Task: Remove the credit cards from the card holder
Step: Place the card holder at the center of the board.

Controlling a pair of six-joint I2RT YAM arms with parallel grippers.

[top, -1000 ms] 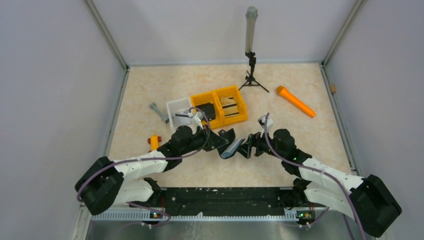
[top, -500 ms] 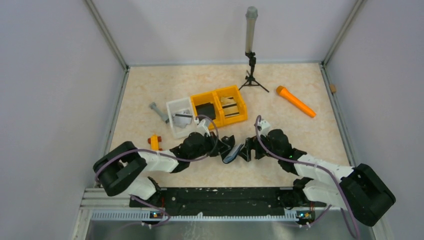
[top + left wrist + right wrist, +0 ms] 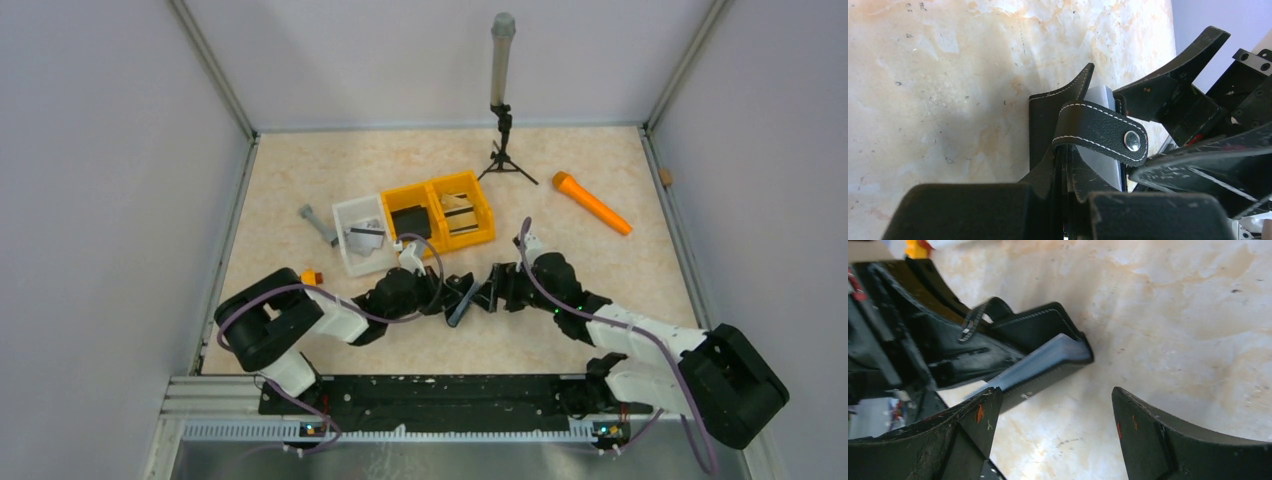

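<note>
The black card holder [image 3: 460, 300] stands on edge just above the table, with my left gripper [image 3: 448, 297] shut on one flap. In the left wrist view the flap [image 3: 1048, 125] runs down between my jaws, and the strap [image 3: 1100, 131] with its snap curls over the pale lining. My right gripper [image 3: 490, 290] is open right beside the holder. In the right wrist view the holder's grey-blue lined edge [image 3: 1040, 365] lies just past the left finger [image 3: 975, 422], outside the gap. A silvery credit card [image 3: 362, 238] and black ones [image 3: 410, 220] lie in bins.
A white bin [image 3: 350, 215] and an orange two-part bin [image 3: 478, 215] stand behind the grippers. A grey tool [image 3: 318, 224] and a small orange piece [image 3: 311, 277] lie at the left. An orange microphone [image 3: 592, 203] lies at the right, and a small tripod [image 3: 503, 140] stands at the back.
Both arms have folded in and sunk lower. The holder has turned more edge-on in the left grip. My right gripper stays open beside it.
</note>
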